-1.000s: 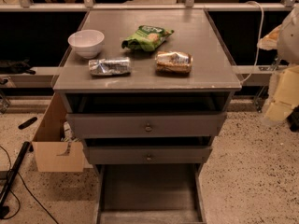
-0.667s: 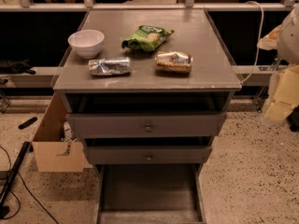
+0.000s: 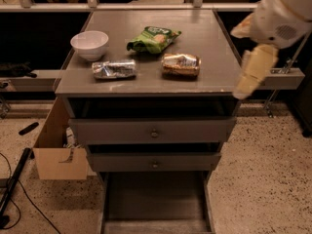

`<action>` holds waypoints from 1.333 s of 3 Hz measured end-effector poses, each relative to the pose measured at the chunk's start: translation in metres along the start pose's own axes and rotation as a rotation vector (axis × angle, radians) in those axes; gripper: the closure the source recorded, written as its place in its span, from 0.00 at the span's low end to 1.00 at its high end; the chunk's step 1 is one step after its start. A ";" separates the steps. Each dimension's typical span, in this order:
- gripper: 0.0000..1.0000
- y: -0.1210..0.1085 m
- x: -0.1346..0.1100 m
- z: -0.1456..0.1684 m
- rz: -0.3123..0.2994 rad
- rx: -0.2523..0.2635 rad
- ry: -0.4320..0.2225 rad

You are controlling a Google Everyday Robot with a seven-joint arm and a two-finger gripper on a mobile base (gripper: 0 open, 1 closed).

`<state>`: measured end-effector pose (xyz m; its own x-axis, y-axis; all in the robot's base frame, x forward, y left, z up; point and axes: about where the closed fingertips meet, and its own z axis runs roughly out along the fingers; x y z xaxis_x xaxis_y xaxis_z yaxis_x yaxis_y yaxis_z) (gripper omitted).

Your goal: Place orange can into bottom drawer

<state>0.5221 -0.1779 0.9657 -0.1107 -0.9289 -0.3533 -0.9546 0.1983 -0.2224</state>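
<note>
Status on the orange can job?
Gripper in the air, right of cabinet top. Orange can on its side up top, untouched. Bottom drawer open. Silver can, chip bag nearby, not touching it.

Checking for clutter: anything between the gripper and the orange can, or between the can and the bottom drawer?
Nothing visible. The gripper hangs right of the top, with bare surface between it and the can. The bottom drawer stands open below.

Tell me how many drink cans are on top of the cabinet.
2. The orange can lies on its side right of centre; the silver can lies left of it, in front of the white bowl. The hand hangs beside the cabinet's right edge, touching neither.
</note>
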 end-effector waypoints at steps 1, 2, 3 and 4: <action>0.00 -0.050 -0.032 0.038 0.035 -0.030 -0.109; 0.00 -0.059 -0.034 0.041 0.035 -0.024 -0.121; 0.00 -0.041 -0.029 0.049 0.121 -0.027 -0.161; 0.00 -0.036 -0.036 0.072 0.233 0.032 -0.203</action>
<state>0.5807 -0.1290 0.9211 -0.2646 -0.7765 -0.5718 -0.9007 0.4109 -0.1412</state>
